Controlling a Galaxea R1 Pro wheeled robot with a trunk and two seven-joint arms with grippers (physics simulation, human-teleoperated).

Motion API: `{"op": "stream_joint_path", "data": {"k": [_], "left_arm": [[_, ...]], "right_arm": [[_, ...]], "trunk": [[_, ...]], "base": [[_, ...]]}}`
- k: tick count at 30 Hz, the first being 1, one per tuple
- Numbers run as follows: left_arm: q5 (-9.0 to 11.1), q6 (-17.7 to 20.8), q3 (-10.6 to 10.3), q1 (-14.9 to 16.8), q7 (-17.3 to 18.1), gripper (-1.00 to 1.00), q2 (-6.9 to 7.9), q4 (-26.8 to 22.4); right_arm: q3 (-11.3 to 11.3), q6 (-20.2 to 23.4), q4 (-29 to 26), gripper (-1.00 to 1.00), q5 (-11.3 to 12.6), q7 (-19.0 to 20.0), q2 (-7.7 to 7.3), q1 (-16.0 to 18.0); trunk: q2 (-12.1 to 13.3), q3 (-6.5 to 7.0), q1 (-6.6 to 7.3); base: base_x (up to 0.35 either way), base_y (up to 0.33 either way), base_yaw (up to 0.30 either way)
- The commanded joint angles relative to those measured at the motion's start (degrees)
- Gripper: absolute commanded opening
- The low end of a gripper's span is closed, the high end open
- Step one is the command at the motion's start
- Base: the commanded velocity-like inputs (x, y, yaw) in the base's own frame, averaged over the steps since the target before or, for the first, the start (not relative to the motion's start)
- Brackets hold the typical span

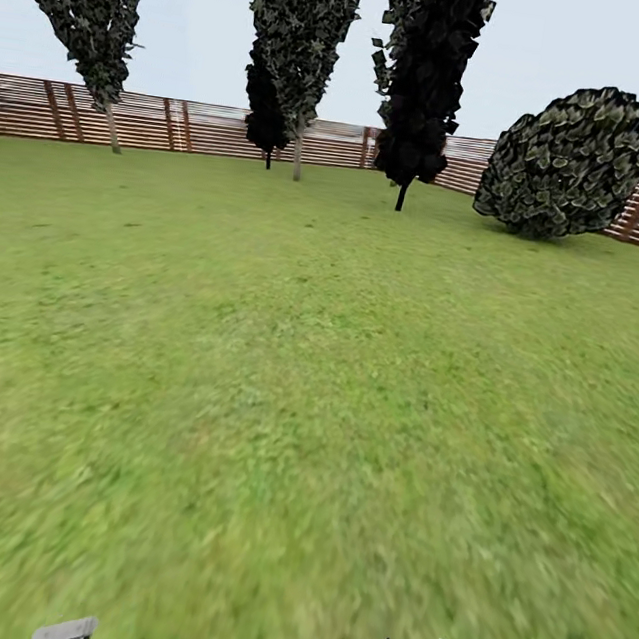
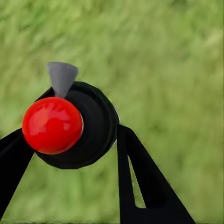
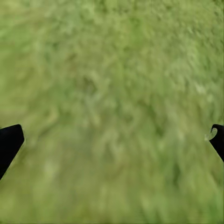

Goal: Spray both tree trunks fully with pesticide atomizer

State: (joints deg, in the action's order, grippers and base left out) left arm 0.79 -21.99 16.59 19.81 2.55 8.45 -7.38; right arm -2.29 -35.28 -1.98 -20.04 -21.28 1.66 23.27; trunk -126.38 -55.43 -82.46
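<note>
Gripping the pesticide atomizer (image 2: 70,126) between its two black fingers, the left end effector (image 2: 70,154) holds the sprayer over blurred grass, the red knob and grey nozzle tip facing the wrist camera. The right end effector (image 3: 112,140) hangs spread wide and empty, its fingertips at opposite edges of its own view above the floor (image 1: 304,439). Ahead lies open lawn, then a row of dark, thin-trunked trees (image 1: 420,91) and a round bush (image 1: 567,161) against the slatted fence (image 1: 184,125). No thick grey-brown trunk is visible from here, so the step in hand looks like travel: keep the grip firm and the sprayer steady, and turn the base until the target trees come into sight.
</note>
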Motion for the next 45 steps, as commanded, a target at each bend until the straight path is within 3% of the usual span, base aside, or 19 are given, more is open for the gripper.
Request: {"op": "stream_joint_path", "data": {"k": [1, 37, 45], "left_arm": [[0.1, -0.2, 0.3, 0.1, 0.3, -1.0, -0.01, 0.1], [0.0, -0.2, 0.2, 0.1, 0.4, -1.0, -0.27, 0.2], [0.0, -0.1, 0.2, 0.1, 0.3, -1.0, -0.27, 0.2]], "right_arm": [[-0.2, 0.0, 0.0, 1.0, -0.6, -0.4, 0.01, 0.0], [-0.2, 0.0, 0.0, 1.0, -0.6, -0.4, 0.01, 0.0], [-0.2, 0.0, 0.0, 1.0, -0.6, -0.4, 0.01, 0.0]], "trunk": [[0.0, -0.05, 0.01], [0.0, -0.05, 0.01], [0.0, -0.05, 0.01]], "base": [[0.0, 0.0, 0.284], [0.0, 0.0, 0.284], [0.068, 0.23, 0.284]]}}
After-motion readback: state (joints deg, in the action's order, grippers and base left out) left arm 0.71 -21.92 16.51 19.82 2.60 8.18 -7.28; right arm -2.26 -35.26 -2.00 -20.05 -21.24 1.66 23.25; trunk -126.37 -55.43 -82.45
